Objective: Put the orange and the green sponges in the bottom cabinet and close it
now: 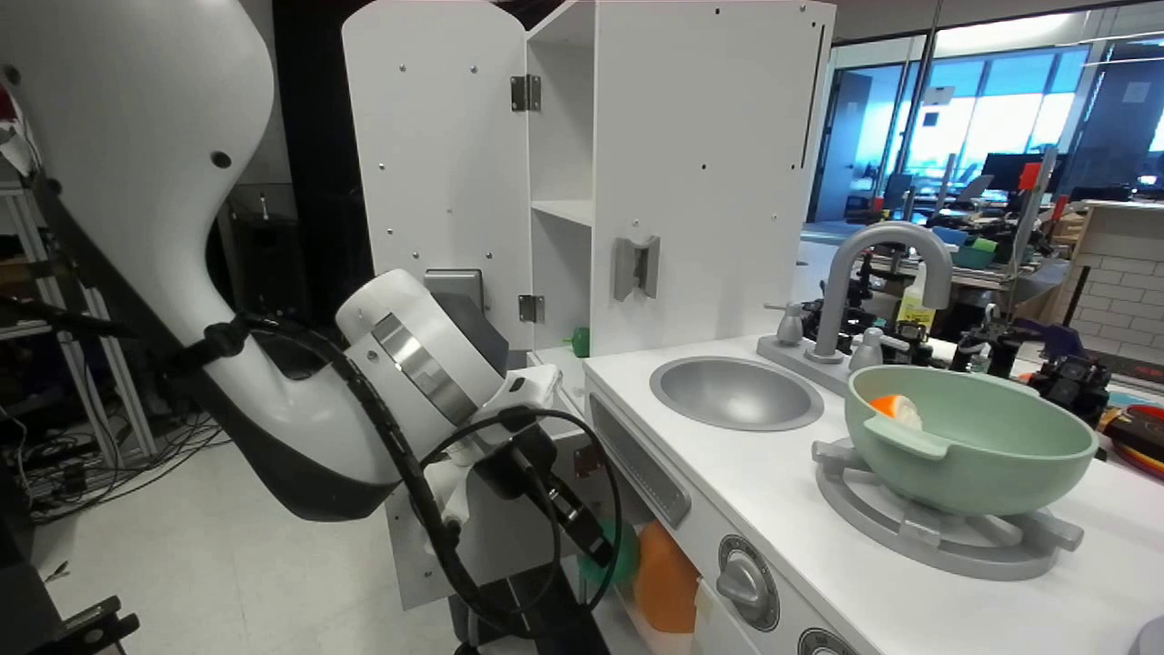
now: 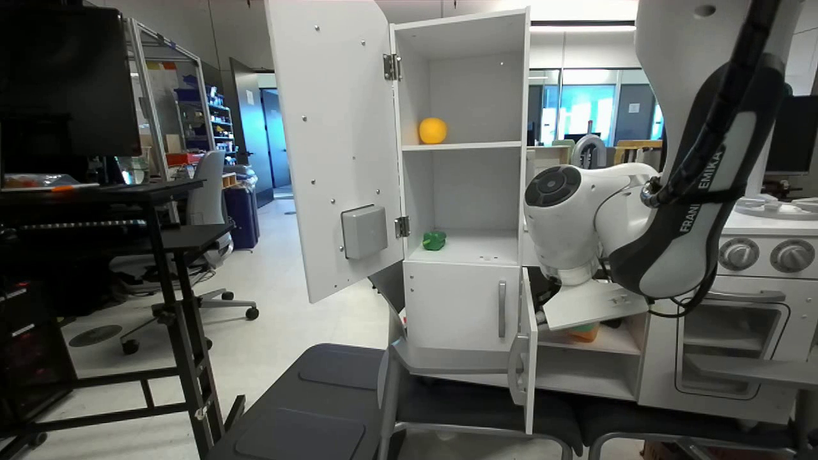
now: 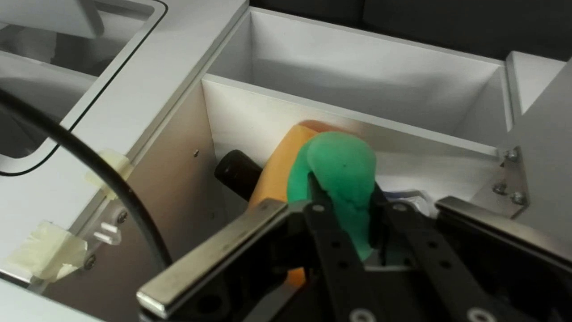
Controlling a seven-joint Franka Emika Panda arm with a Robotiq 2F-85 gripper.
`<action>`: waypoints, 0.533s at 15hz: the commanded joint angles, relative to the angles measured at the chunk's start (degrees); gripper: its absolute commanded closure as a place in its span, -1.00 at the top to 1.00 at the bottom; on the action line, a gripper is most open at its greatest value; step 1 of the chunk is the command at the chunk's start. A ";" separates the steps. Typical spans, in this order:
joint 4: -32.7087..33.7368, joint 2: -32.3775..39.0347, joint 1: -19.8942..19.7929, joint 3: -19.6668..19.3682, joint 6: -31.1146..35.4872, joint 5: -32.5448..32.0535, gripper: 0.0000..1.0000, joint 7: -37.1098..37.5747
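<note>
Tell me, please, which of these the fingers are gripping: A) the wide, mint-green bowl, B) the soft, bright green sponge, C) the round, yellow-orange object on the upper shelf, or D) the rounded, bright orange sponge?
B: in the wrist view the two dark fingers pinch the soft green sponge, which bulges between them.
</note>
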 commanded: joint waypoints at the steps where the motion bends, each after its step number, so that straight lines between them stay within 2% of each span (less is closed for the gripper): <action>1: 2.47 2.65 0.73 -2.12 0.83 -0.89 -0.90 2.42; 8: 5.79 7.01 0.56 -3.67 0.14 -2.03 -0.90 6.63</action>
